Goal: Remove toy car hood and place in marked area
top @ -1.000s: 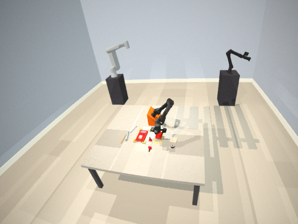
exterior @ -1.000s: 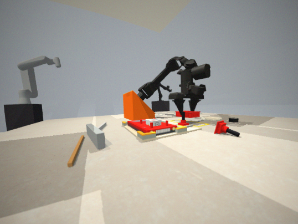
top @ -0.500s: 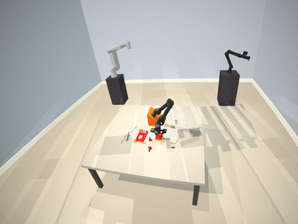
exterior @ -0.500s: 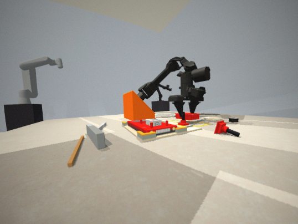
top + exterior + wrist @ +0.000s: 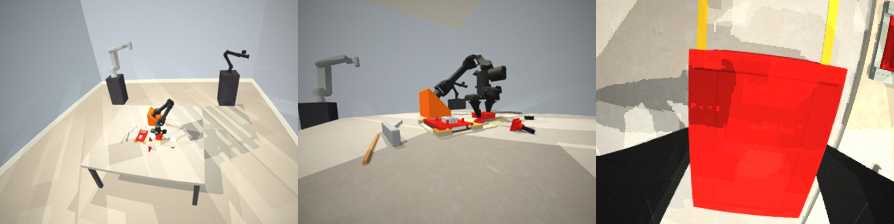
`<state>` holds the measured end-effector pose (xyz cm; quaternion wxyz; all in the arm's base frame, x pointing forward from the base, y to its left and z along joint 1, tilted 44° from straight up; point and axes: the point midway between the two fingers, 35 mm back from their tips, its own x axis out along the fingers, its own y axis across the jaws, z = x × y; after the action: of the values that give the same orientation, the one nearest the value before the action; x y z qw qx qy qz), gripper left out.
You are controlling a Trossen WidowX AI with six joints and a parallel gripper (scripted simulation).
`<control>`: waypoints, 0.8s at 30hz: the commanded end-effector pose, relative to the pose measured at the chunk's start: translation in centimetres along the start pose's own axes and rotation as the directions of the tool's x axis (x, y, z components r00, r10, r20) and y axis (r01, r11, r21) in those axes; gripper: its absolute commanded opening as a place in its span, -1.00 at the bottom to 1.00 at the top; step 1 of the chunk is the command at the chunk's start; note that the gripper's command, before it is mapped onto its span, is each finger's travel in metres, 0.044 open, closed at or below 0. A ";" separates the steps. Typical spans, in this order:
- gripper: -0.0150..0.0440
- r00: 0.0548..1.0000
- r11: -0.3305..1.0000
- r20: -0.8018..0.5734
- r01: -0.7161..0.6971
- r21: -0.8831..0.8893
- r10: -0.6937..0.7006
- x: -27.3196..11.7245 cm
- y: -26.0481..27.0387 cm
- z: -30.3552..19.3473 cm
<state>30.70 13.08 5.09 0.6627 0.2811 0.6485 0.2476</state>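
Observation:
The red hood (image 5: 159, 137) (image 5: 487, 116) (image 5: 756, 150) is a flat red panel, off the car. My gripper (image 5: 158, 133) (image 5: 483, 113) (image 5: 756, 141) points down and is shut on the hood, one black finger at each long side. The hood is very low over the table; whether it touches is not clear. The yellow outline of the marked area (image 5: 158, 143) (image 5: 498, 122) (image 5: 702, 25) shows beyond the hood's far end in the wrist view; the hood hides the rest. The toy car (image 5: 143, 135) (image 5: 431, 123) stands beside it, its engine block uncovered.
An orange wedge (image 5: 151, 117) (image 5: 427, 103) stands behind the car. A red piece with a black stem (image 5: 479, 120) is close by the gripper; another (image 5: 149, 148) (image 5: 517, 125) lies nearer the front. A black disc (image 5: 529, 117), grey block (image 5: 390, 133) and orange stick (image 5: 370, 149) lie around.

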 end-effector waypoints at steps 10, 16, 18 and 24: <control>-0.49 1.000 1.000 0.000 0.000 0.004 0.000 0.6 0.0 0.0; -0.49 1.000 1.000 0.000 -0.001 0.005 0.001 0.9 0.0 0.0; -0.49 1.000 1.000 0.000 -0.001 0.005 0.001 1.0 0.0 0.0; -0.22 1.000 1.000 -0.001 -0.003 0.000 0.003 1.0 0.1 0.0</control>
<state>30.70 13.85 4.37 0.6620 0.2823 0.6483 0.2485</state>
